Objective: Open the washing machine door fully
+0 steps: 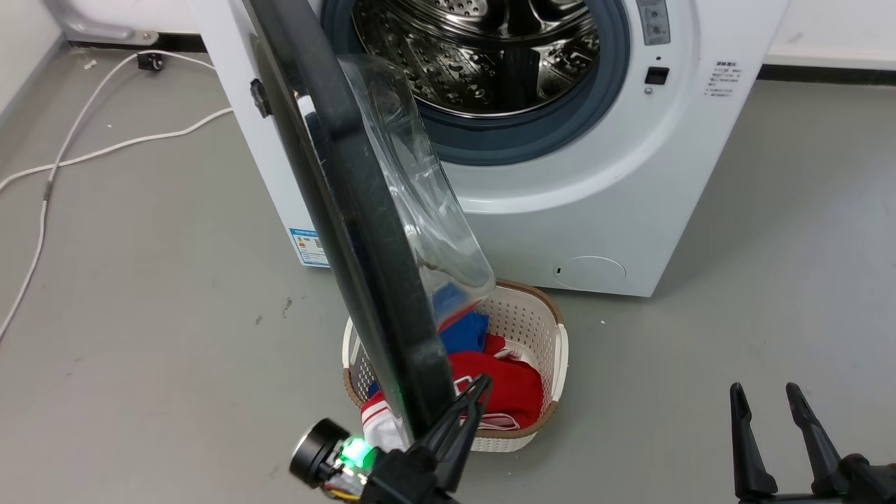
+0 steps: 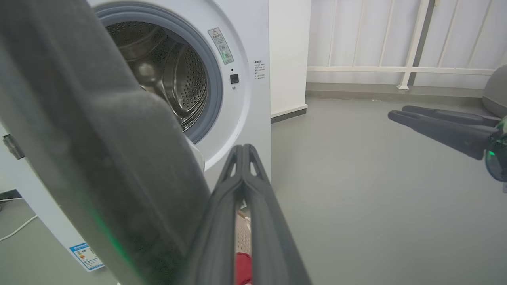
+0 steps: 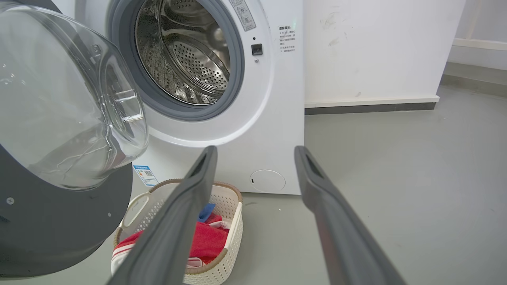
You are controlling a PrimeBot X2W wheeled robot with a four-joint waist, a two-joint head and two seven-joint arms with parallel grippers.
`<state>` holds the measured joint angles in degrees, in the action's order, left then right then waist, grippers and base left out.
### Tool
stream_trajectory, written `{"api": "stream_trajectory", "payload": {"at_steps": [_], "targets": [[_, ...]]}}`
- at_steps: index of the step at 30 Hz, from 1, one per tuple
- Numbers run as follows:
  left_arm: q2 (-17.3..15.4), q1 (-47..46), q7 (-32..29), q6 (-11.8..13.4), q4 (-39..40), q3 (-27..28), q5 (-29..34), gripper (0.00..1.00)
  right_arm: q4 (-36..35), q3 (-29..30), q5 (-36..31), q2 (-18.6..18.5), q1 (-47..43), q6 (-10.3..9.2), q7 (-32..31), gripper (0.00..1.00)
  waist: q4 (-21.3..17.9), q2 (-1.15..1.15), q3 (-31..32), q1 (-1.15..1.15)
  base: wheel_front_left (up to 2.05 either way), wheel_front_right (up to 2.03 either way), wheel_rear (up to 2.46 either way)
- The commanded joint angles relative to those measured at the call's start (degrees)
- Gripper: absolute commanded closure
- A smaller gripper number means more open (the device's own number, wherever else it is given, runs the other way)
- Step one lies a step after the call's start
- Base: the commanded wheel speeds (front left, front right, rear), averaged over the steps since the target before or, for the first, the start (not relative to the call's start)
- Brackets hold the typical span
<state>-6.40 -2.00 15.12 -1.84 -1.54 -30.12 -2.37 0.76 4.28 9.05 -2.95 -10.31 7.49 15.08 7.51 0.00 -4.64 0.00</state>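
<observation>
Our left hand (image 1: 479,390), fingers pressed together, sits just beside the drum-facing side of the washing machine door (image 1: 364,231), which stands about half open. The door lies to its left. Our spread right hand (image 1: 763,392) is well apart.

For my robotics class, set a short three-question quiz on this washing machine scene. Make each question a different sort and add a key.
1. True or false: the washing machine door is closed over the steel drum.
2. The left gripper, beside the door's black rim, has its fingers: A) together; B) wide apart; C) crossed.
3. Fill the gap: the right gripper hovers over the floor with its fingers ___.
Key: 1 false, it stands swung open; 2 A; 3 apart.
</observation>
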Motion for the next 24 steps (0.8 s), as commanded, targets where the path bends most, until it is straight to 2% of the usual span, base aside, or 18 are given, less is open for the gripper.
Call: {"api": "stream_trajectory", "payload": {"at_steps": [1, 13, 24], "targets": [[-1.1, 0.7, 0.0, 1.1, 0.1, 1.8, -0.4, 1.00, 0.1, -0.1, 0.5, 0.1, -0.4, 0.01, 0.1, 0.00, 0.5, 0.00, 0.4, 0.00, 0.00, 0.00, 0.00], [-5.2, 7.5, 0.0, 4.8, 3.6, 8.7, -1.0, 1.00, 0.6, -0.3, 0.9, 0.1, -1.8, 0.01, 0.1, 0.00, 3.3, 0.00, 1.7, 0.00, 0.00, 0.00, 0.00], [-6.5, 10.1, 0.0, 7.8, 5.5, 16.3, -2.4, 1.00, 0.9, -0.6, 1.0, 0.1, -2.1, 0.00, 0.1, 0.00, 5.0, 0.00, 1.5, 0.00, 0.00, 0.00, 0.00]]}}
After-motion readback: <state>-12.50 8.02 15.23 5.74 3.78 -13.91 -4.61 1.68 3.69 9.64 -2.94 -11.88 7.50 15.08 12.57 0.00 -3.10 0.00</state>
